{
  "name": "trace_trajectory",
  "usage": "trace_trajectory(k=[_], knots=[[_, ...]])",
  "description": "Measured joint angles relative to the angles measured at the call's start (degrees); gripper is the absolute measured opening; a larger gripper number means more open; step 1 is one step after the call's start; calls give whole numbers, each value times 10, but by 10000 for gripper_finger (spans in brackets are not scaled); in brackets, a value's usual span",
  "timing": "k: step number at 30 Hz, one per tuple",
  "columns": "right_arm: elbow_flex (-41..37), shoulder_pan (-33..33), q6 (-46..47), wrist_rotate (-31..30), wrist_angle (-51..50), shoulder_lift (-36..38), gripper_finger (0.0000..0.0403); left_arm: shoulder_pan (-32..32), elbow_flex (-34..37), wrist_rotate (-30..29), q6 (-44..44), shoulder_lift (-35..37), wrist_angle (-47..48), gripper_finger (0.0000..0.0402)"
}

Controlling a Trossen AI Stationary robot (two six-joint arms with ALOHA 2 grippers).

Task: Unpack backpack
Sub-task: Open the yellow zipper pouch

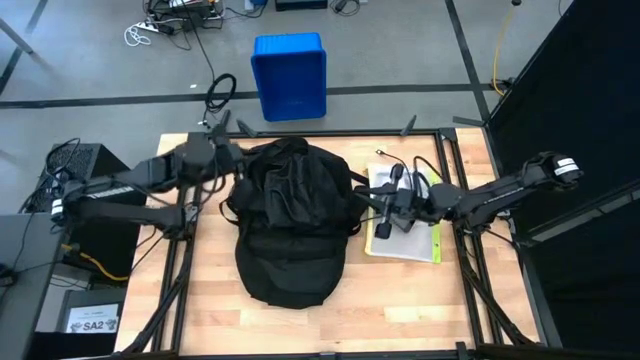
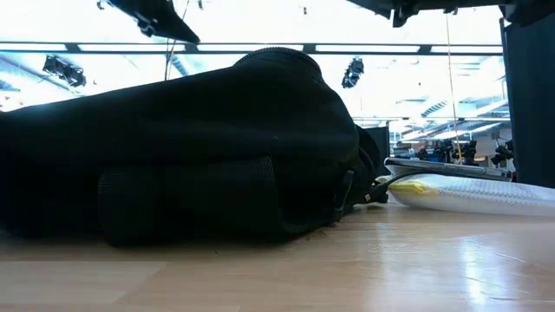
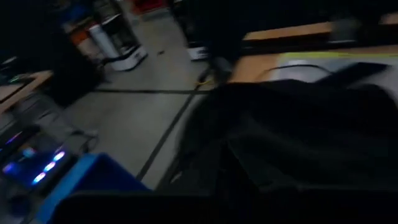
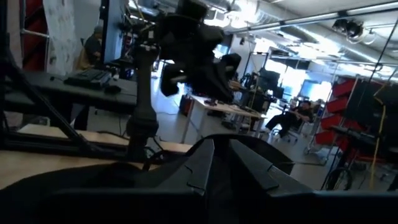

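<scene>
We see a sticker that reads "SA2" (image 1: pixel 92 323) on a box past the table's left edge. We cannot read any writing on the backpack (image 1: pixel 290 220).

The black backpack lies in the middle of the wooden table (image 1: pixel 400 300). Its long side runs from the far edge to the near edge, and its rounded end points at the near edge.

A blue plastic bin (image 1: pixel 290 75) stands on the floor past the far edge. A white pad with a yellow strip (image 1: pixel 412 240) lies just beside the backpack, near the right edge.

Our left gripper (image 1: pixel 222 155) is at the backpack's far left corner, fingers pressed together. We cannot tell if it pinches the cloth. Our right gripper (image 1: pixel 372 203) is at the backpack's right side, above the pad, fingers (image 4: pixel 202 165) pressed together too.

People sit at desks in the room behind.
</scene>
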State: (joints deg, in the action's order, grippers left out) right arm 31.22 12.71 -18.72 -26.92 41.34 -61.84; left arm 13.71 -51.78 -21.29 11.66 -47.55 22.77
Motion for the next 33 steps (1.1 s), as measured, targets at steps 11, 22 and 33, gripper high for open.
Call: trace_trajectory(k=[11, 22, 33], knots=[[-1, 51, 64, -5, -272, 229, 20, 8, -4, 6, -94, 114, 97, 0], [-95, 40, 81, -4, -243, 244, 20, -47, 248, 71, -185, 231, -73, 0], [-203, -47, 76, 18, -125, 244, 12, -61, 352, 72, -171, 232, -175, 0]])
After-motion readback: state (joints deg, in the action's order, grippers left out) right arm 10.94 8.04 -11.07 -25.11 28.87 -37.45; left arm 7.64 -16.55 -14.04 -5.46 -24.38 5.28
